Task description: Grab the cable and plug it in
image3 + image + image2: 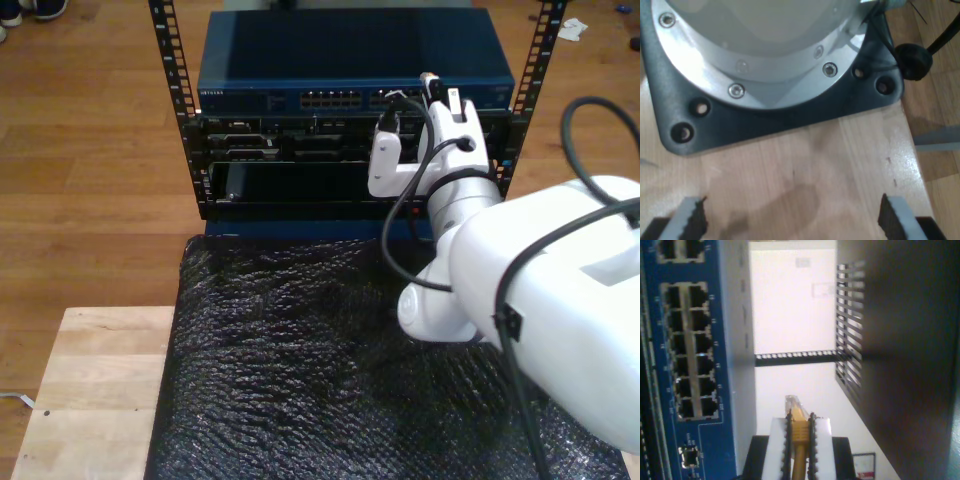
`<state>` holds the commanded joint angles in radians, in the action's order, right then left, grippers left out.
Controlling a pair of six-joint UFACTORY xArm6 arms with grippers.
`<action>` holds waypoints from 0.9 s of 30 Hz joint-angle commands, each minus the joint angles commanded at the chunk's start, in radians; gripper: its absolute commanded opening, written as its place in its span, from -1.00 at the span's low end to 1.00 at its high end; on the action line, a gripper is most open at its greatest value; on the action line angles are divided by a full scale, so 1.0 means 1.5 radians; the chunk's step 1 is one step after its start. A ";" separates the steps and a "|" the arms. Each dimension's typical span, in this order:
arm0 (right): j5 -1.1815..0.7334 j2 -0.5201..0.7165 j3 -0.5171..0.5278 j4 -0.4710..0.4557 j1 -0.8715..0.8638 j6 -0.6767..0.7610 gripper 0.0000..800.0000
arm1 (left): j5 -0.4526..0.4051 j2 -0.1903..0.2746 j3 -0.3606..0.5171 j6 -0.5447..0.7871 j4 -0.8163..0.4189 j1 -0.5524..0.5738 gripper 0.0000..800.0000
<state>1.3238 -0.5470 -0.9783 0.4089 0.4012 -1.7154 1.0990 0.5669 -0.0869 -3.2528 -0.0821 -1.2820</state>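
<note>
Blue switch (350, 75) mounted in the rack (170, 90) at upper centre of the exterior view, ports facing the arm for access. My second gripper (799, 440), jaws clamped on the cable (799, 460), plug (795, 407) forward, near the ports (690, 350) for insertion. My first gripper (792, 220) parked, jaws apart over wood.

- We see even, warm indoor light in the exterior view; the wooden floor (90, 150) looks bright and the black bubble wrap (290, 370) glints with small highlights.
- The white arm (540, 300) nearest the exterior camera is soft and out of focus.
- In the first wrist view, glare washes over the metal flange (765, 65), and the whole picture is slightly blurred.
- In the second wrist view, the white background (790, 300) is blown out, the dark panel (910, 365) sinks into shadow, and the blue switch (690, 355) is grainy.
</note>
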 joint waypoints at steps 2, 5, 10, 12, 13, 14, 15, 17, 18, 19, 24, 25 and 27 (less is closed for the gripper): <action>0.012 -0.012 -0.011 0.015 0.009 0.000 -1.00 | 0.000 0.000 0.000 0.000 0.000 0.000 1.00; 0.017 -0.027 -0.020 0.031 0.014 0.000 -1.00 | 0.000 0.000 0.000 0.000 0.000 0.000 1.00; 0.025 -0.041 -0.028 0.034 0.015 0.002 -1.00 | 0.000 0.000 0.000 0.000 0.000 0.000 1.00; 0.038 -0.050 -0.030 0.034 0.015 0.002 -1.00 | 0.000 0.000 0.000 0.000 0.000 0.000 1.00; 0.044 -0.056 -0.031 0.034 0.014 0.003 -1.00 | 0.000 0.000 0.000 0.000 0.000 0.000 1.00; 0.046 -0.060 -0.030 0.034 0.013 0.004 -1.00 | 0.000 0.000 0.000 0.000 0.000 0.000 1.00; 0.046 -0.063 -0.030 0.034 0.012 0.004 -1.00 | 0.000 0.000 0.000 0.000 0.000 0.000 1.00; 0.047 -0.066 -0.029 0.033 0.009 0.005 -1.00 | 0.000 0.000 0.000 0.000 0.000 0.000 1.00; 0.047 -0.069 -0.031 0.032 0.007 0.005 -1.00 | 0.000 0.000 0.000 0.000 0.000 0.000 1.00; 0.047 -0.071 -0.032 0.032 0.003 0.004 -1.00 | 0.000 0.000 0.000 0.000 0.000 0.000 1.00; 0.048 -0.086 -0.040 0.030 -0.006 0.003 -1.00 | 0.000 0.000 0.000 0.000 0.000 0.000 1.00; 0.048 -0.087 -0.041 0.030 -0.007 0.003 -1.00 | 0.000 0.000 0.000 0.000 0.000 0.001 1.00; 0.048 -0.087 -0.040 0.029 -0.010 0.003 -1.00 | 0.000 0.000 0.000 0.000 0.000 0.000 1.00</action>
<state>1.3959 -0.6774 -1.0382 0.4519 0.3859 -1.7108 1.0990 0.5669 -0.0869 -3.2528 -0.0821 -1.2820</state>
